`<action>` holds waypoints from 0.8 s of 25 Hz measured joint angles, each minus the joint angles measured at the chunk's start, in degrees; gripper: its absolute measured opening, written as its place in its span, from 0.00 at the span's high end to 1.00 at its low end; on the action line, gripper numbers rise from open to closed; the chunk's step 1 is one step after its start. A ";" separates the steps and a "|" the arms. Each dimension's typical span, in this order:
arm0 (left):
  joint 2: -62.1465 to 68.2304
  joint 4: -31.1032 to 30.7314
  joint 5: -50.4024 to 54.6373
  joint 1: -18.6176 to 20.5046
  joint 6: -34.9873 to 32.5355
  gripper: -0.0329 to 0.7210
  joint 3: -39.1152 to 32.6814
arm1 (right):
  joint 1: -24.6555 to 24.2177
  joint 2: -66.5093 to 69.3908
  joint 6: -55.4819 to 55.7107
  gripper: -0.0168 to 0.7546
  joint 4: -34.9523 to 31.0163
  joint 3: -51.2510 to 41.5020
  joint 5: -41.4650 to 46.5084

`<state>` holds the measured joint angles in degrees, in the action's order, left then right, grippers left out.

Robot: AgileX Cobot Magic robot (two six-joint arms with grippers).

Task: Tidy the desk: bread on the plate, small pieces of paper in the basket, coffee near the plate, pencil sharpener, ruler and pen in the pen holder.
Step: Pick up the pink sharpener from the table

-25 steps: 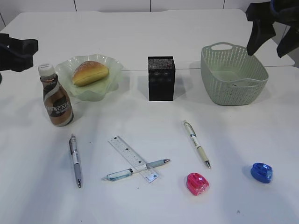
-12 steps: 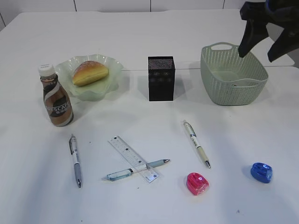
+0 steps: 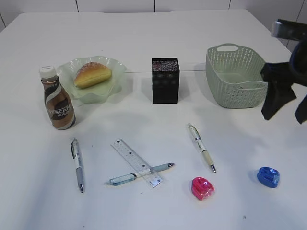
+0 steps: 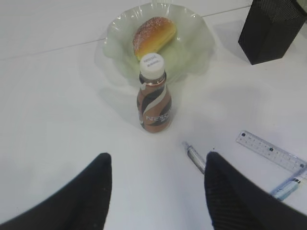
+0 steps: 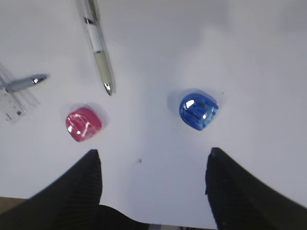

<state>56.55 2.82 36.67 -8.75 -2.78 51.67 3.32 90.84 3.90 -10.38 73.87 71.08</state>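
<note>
Bread on the plate [image 3: 91,81] and coffee [image 3: 57,101] beside it sit done, while pens, ruler [image 3: 137,163] and sharpeners lie loose before the pen holder [image 3: 165,80], both claws apart and empty

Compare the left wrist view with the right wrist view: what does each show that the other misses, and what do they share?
Only the left wrist view shows the coffee bottle, the bread on the green plate, the black pen holder and the open left gripper.

Only the right wrist view shows the blue sharpener, the pink sharpener, the cream pen and the open right gripper.

Both catch the clear ruler and part of the pen lying across it.
</note>
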 joint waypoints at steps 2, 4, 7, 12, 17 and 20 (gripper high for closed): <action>0.00 0.00 0.41 0.00 0.00 0.39 0.79 | 0.00 -0.26 -0.37 0.29 0.44 -0.82 -0.07; 0.00 0.02 1.28 0.00 0.00 0.39 1.13 | 0.11 -0.78 -1.92 0.29 2.37 -3.64 -0.07; 0.00 0.12 3.24 0.00 0.00 0.39 1.13 | 0.11 -0.78 -10.01 0.29 4.45 -6.81 -0.54; 0.00 0.25 6.26 0.00 0.00 0.40 1.13 | 0.11 -0.91 -15.87 0.29 4.45 -6.86 -0.88; 0.00 0.27 7.22 0.00 0.00 0.40 1.13 | 0.11 -1.02 -25.69 0.29 4.45 -6.95 -1.00; 0.00 0.27 7.22 0.00 0.00 0.40 1.13 | 0.11 -0.65 -31.30 0.29 3.54 -8.29 -1.24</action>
<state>56.55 3.10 43.88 -8.75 -2.78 52.80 3.44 90.19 -27.40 -6.84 65.58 69.84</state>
